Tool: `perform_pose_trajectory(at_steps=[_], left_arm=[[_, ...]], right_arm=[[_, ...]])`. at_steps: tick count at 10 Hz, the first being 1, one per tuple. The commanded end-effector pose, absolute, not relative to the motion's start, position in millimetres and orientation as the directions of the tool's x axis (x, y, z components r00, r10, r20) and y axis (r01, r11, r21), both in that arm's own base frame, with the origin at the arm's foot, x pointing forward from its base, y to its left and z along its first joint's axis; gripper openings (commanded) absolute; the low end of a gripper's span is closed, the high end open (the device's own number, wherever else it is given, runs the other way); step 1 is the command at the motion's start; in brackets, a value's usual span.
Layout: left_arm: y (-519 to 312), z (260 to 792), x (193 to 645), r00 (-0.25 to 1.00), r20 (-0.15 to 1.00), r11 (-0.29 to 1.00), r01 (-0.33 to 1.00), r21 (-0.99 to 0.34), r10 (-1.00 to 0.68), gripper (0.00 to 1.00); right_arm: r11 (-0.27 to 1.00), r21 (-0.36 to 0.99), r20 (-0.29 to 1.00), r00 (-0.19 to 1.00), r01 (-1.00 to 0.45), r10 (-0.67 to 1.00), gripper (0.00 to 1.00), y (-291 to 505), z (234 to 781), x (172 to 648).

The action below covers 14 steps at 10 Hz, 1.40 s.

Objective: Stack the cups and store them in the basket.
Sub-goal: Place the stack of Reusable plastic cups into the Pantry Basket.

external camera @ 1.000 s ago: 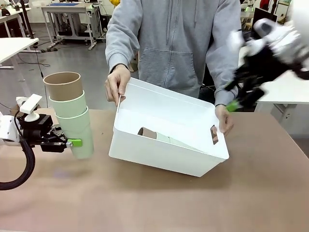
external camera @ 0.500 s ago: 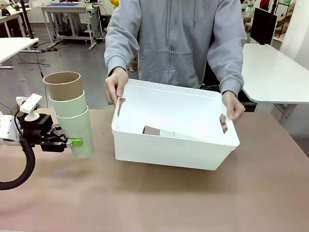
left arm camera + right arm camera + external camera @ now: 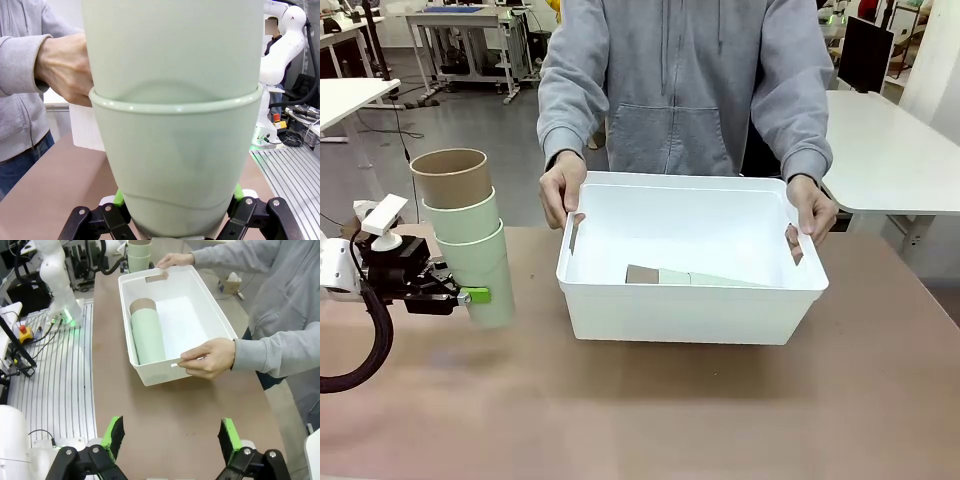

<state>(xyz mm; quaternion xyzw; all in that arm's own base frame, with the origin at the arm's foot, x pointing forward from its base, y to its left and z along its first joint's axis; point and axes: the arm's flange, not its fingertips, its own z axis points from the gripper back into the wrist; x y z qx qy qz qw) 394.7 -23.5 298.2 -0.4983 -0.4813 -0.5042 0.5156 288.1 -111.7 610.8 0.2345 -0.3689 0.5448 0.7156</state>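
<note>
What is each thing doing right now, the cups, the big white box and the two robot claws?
Upright stack of three tapered matte tumblers, tan-brown over two mint green: nested, clamped near its base.
Left gripper: shut on that stack.
Right gripper: open, holding nothing.
Large white rectangular plastic basket: held up above the brown table, person's hands gripping both ends.
Second tumbler stack, mint green with tan-brown rim: lying sideways inside the basket.

The person holds the white basket [image 3: 680, 315] up above the brown bench, towards the far edge, a little right of the middle.
</note>
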Motion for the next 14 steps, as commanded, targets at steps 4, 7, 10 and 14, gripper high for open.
perform_pose_trajectory(at_steps=[4, 7, 10, 14], left_arm=[[-24.0, 303.4, 393.3, 0.022, 0.999, -0.014, 1.000, -0.022, -0.037, 0.85], [-24.0, 303.4, 393.3, 0.022, 0.999, -0.014, 1.000, -0.022, -0.037, 0.85], [-24.0, 303.4, 393.3, 0.022, 0.999, -0.014, 1.000, -0.022, -0.037, 0.85], [-24.0, 303.4, 393.3, 0.022, 0.999, -0.014, 1.000, -0.022, -0.037, 0.85]], right_arm=[[0.283, -0.083, 0.781, 0.114, -0.956, 0.614, 1.00, -112.7, 614.4, 284.7], [0.283, -0.083, 0.781, 0.114, -0.956, 0.614, 1.00, -112.7, 614.4, 284.7], [0.283, -0.083, 0.781, 0.114, -0.956, 0.614, 1.00, -112.7, 614.4, 284.7], [0.283, -0.083, 0.781, 0.114, -0.956, 0.614, 1.00, -112.7, 614.4, 284.7]])
